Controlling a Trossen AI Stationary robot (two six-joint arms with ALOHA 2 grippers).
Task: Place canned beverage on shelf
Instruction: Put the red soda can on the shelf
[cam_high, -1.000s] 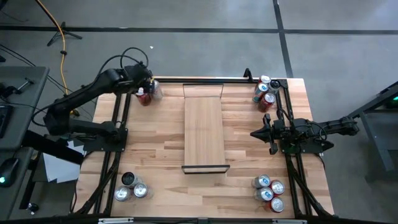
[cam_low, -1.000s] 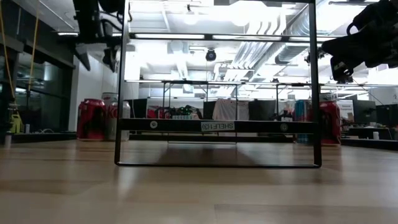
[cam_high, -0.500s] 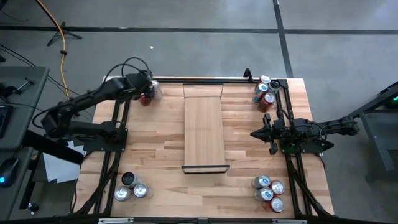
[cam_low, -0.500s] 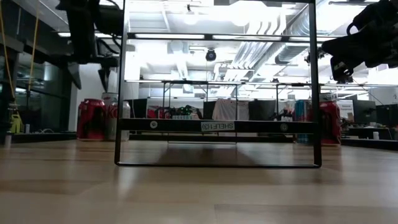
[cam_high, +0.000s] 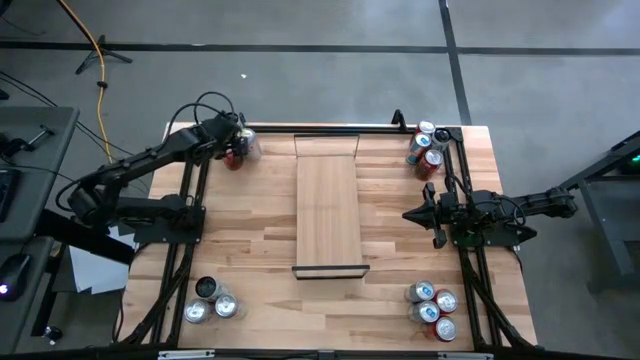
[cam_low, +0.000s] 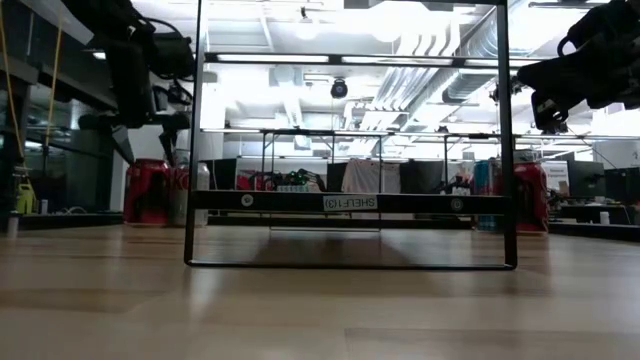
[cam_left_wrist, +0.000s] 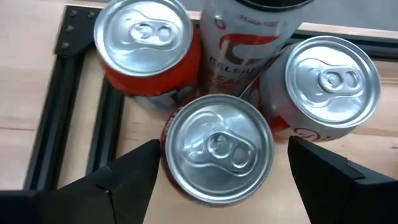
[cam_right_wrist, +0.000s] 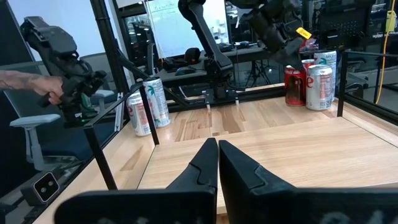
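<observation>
High view: left gripper (cam_high: 237, 141) is seen over a cluster of cans (cam_high: 240, 150) at the far left corner of the butcher-block table (cam_high: 250, 240). Right gripper (cam_high: 412, 214) hangs above the right side, well apart from the shelf (cam_high: 328, 205), whose pale board lies bare along the table's middle. Further can groups are noted at the other three corners.

Low view: shelf frame (cam_low: 350, 202) stands centred; red cans (cam_low: 148, 190) are seen behind its left post.

Left wrist view: jaws are spread wide, one finger (cam_left_wrist: 134, 180) on each side of the nearest can (cam_left_wrist: 217, 148), not touching it.

Right wrist view: fingers (cam_right_wrist: 205, 165) are pressed together, nothing held. A person's hand (cam_right_wrist: 31, 84) is seen in the room beyond.
</observation>
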